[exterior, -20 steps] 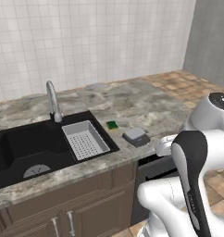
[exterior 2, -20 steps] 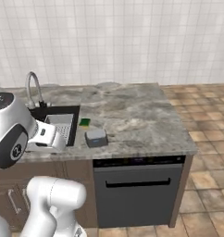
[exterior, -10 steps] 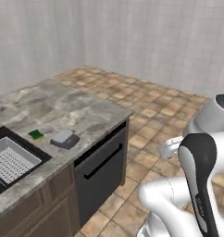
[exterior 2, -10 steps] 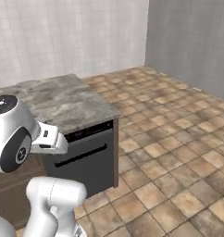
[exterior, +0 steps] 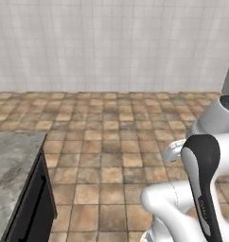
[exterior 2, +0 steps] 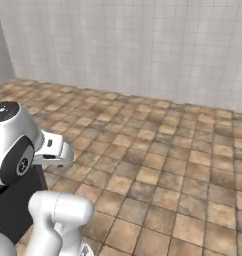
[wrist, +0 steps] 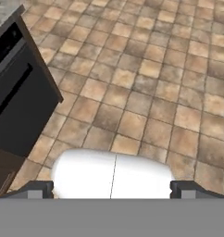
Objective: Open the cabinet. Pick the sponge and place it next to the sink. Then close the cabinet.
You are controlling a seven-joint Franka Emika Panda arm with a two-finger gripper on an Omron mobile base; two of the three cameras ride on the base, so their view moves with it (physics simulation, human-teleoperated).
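Gripper (wrist: 112,189) spread wide, holding nothing, fingertips (wrist: 36,189) set far apart above brown floor tiles (wrist: 146,88). Black dishwasher (wrist: 14,97) near left under a grey stone counter (exterior: 10,165), dark brown panel (wrist: 3,173) just beside it. Further off, bare tiled floor up to a white tiled wall (exterior: 111,42); cabinet and sponge not to be placed.

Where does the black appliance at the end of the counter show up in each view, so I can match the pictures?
Left base view: black appliance at the lower left, under the stone counter.
Right base view: black appliance at the lower left edge, partly behind the white arm.
Hand view: black appliance at the upper left.
Shared landmark: the brown tiled floor beside it.
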